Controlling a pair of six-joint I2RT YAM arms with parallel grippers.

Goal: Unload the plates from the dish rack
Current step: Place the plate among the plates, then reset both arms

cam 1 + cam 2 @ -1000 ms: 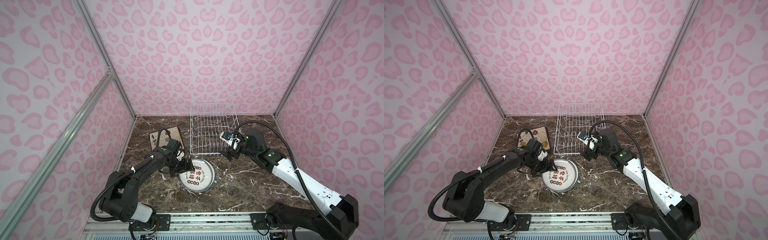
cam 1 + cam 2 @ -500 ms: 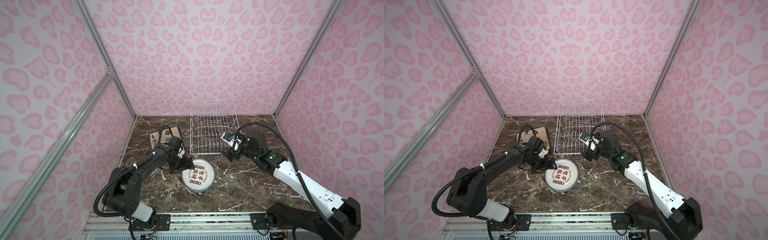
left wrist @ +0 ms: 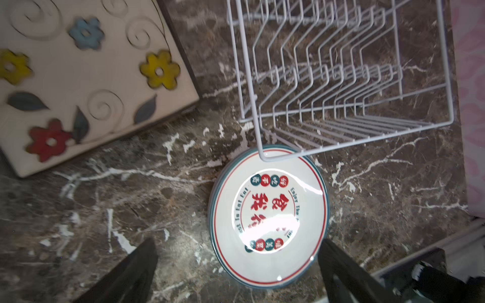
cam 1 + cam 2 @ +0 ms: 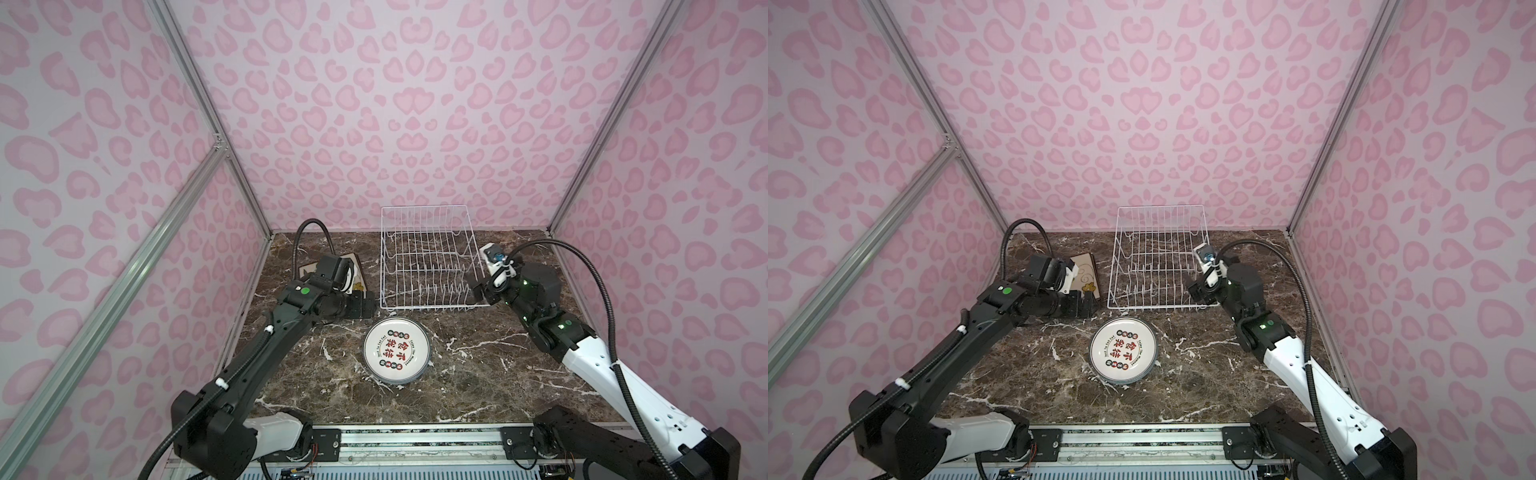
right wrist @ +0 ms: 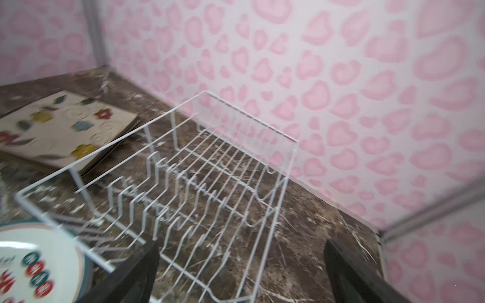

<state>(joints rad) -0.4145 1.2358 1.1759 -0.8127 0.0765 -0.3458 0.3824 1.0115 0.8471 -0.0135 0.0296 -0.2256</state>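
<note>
The white wire dish rack (image 4: 428,266) (image 4: 1158,262) (image 3: 341,86) (image 5: 199,183) stands at the back middle with no plates in it. A stack of round white plates (image 4: 397,351) (image 4: 1123,351) (image 3: 270,217) (image 5: 31,257) lies flat just in front of it. Square flowered plates (image 4: 1086,276) (image 3: 78,78) (image 5: 65,128) lie stacked left of the rack, partly hidden by my left arm in both top views. My left gripper (image 4: 368,307) (image 4: 1088,305) (image 3: 238,265) is open, between the two stacks and holding nothing. My right gripper (image 4: 478,286) (image 4: 1194,291) (image 5: 240,270) is open by the rack's front right corner.
Pink patterned walls (image 4: 415,124) enclose the brown marble table (image 4: 478,382) on three sides. The rack's back stands close to the rear wall. A metal rail (image 4: 415,440) runs along the table's front edge, where both arm bases stand.
My left gripper drew back from the round plates toward the rack's front left corner. My right gripper shifted right and back along the rack's side. The top round plate shifted slightly right, into line with its stack; the other plates stayed put.
</note>
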